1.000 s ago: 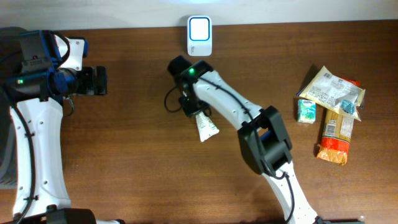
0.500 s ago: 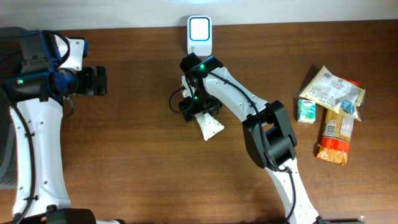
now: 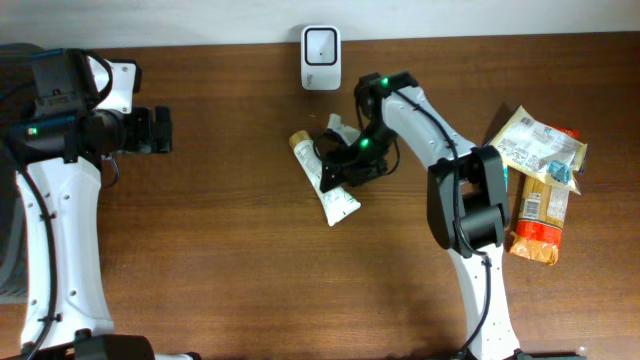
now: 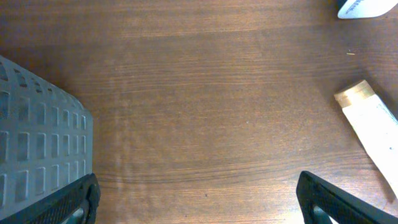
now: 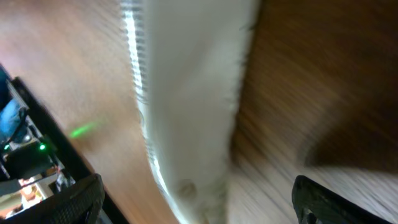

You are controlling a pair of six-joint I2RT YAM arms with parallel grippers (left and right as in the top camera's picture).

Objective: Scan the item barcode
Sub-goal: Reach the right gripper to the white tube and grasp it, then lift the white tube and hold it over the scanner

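The item, a white tube (image 3: 325, 185), lies flat on the wooden table in front of the white barcode scanner (image 3: 320, 45). Its capped end points to the back left. My right gripper (image 3: 340, 172) hovers low over the tube's middle and is open. In the blurred right wrist view the tube (image 5: 193, 93) runs between the spread fingers (image 5: 342, 199) without touching either one. My left gripper (image 3: 160, 130) stands open and empty at the far left. Its wrist view shows the tube's end (image 4: 373, 124) at the right edge and a corner of the scanner (image 4: 367, 6).
Several packaged goods lie at the right: snack bags (image 3: 535, 140), a small teal pack (image 3: 492, 178) and an orange pasta packet (image 3: 540, 215). A grey perforated basket (image 4: 37, 137) sits by the left arm.
My right gripper has opened and let go of the tube, which now lies on the table. The right arm swung to the right, and the scanner's bright light has dimmed.
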